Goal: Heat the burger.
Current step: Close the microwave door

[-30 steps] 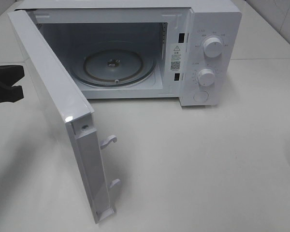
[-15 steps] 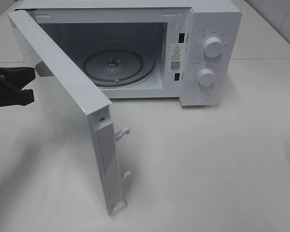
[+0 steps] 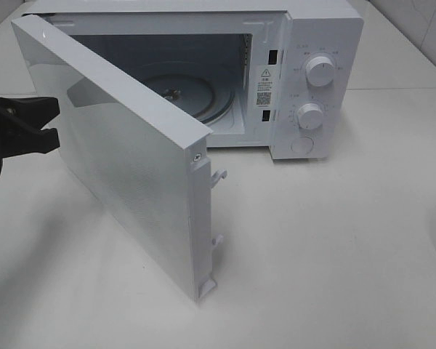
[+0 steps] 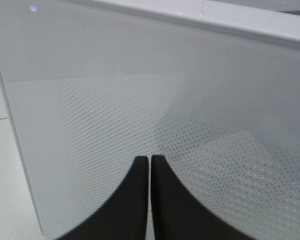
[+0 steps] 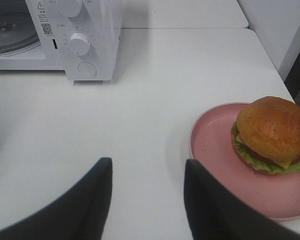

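White tabletop (image 5: 155,100) fills the scene. Nearest, the right gripper (image 5: 146,192) hovers with its black fingers spread, holding nothing. Just beyond sits a round pink plate (image 5: 210,145) carrying the burger (image 5: 270,132): glossy brown domed bun, yellow cheese and frilly green lettuce at its edge. Farther off, the left gripper (image 4: 150,172), fingers pressed together, meets the white microwave's (image 3: 320,43) half-open perforated door (image 3: 123,153).

Microwave door (image 3: 131,145) stands half-swung across the front of the cavity (image 3: 203,80), blocking only the lower left of the mouth; a wide gap shows above and right of the door. Bare table (image 3: 334,240) lies open right of the door edge. Closed left gripper (image 3: 49,122) sits against the door's outer face.
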